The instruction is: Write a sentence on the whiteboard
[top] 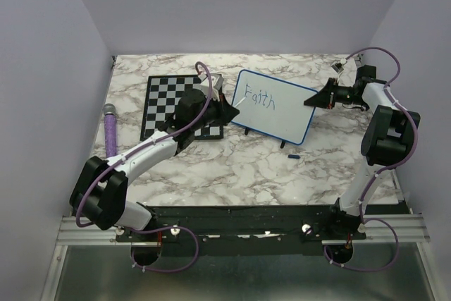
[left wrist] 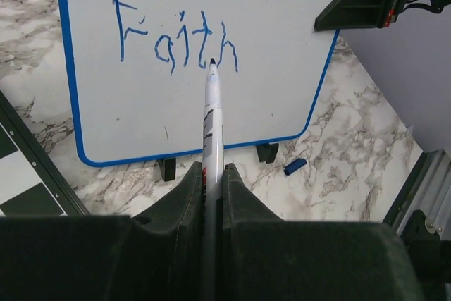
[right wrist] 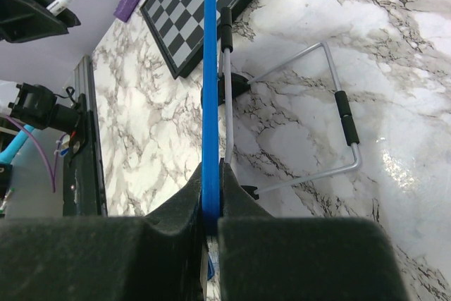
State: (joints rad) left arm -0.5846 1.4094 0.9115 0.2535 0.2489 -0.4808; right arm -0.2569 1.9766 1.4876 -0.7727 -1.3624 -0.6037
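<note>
Propped upright mid-table beside chessboard (top: pixel 163 100): whiteboard (top: pixel 282 123), sentence (left wrist: pixel 176 40) reading only "Faith". Left gripper (left wrist: pixel 212 177) clamped on marker (left wrist: pixel 212 103) — tip in the air, clear of the board. Right gripper (right wrist: pixel 210 185) pinching board's blue frame edge.

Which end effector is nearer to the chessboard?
Left. The left end effector, shut on the marker, is at the right edge of the chessboard; the right end effector grips the right edge of the whiteboard, farther away.
</note>
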